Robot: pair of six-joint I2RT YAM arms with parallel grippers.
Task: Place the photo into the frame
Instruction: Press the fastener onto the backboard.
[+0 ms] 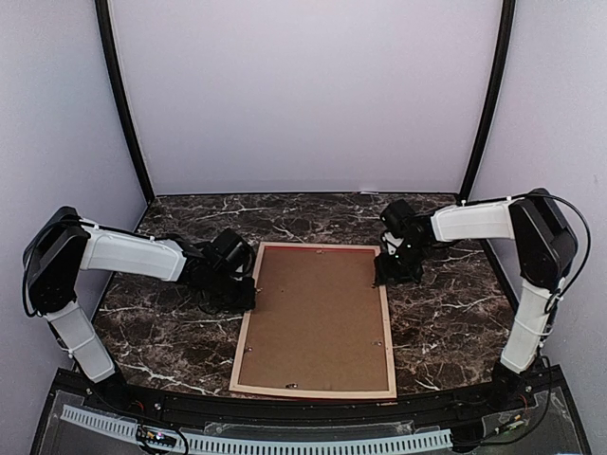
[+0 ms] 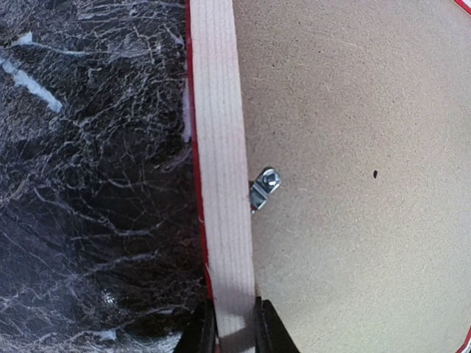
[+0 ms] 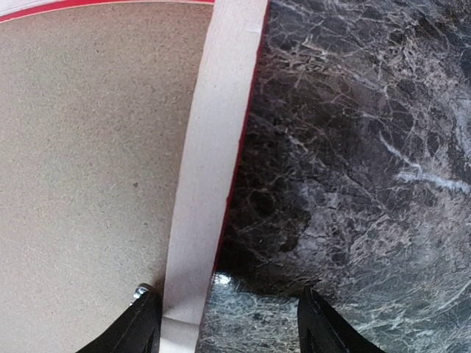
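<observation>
**Face-down frame straddled at both side rails**

The left gripper is seen closed narrowly, its fingers pressed against either side of the frame's pale wood left rail. The right gripper is held wide. The right rail is straddled just beside its inner finger, and dark marbled table is seen under the outer one. The frame is laid flat on that table, between the two arms, and a thin red edge is shown along its outer sides. Its back is filled by a brown backing board. A small metal clip is fixed just inside the left rail.
</observation>
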